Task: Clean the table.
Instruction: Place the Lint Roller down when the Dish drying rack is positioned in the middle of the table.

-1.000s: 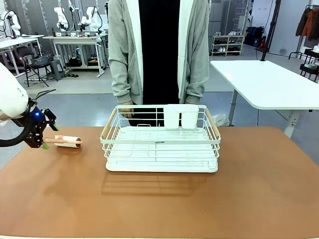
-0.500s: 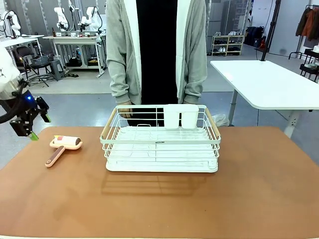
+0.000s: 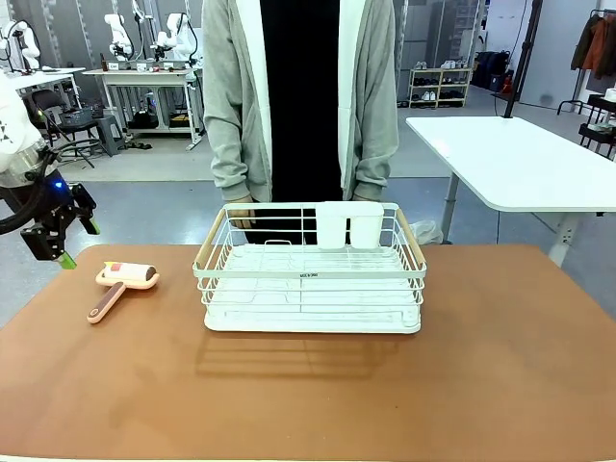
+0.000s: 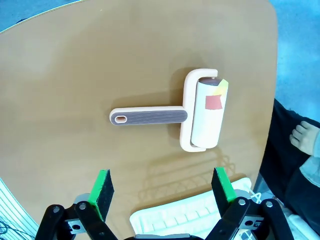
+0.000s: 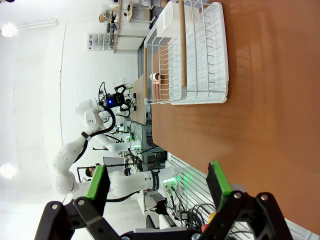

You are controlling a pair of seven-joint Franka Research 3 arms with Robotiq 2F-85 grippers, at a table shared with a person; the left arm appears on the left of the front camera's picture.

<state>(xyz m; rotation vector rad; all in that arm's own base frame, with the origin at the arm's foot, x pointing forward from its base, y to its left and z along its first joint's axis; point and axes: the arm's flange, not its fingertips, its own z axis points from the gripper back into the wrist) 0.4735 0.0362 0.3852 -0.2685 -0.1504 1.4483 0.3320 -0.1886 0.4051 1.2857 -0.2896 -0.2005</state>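
The reddish-brown table carries a pink lint roller near its far left corner, lying flat with its handle pointing toward the front left. My left gripper hangs open in the air above and to the left of it, touching nothing. From the left wrist, the lint roller lies on the table beyond my open left gripper, clear of its green pads. My right gripper is open and empty over the bare table.
A white wire dish rack with two white cups at its back stands mid-table, and the rack also shows from the right wrist. A person in a grey cardigan stands right behind it. A white table is off to the back right.
A second ago my left gripper was low at the lint roller's handle. It has let go and risen up and to the left; the roller now lies flat on the table.
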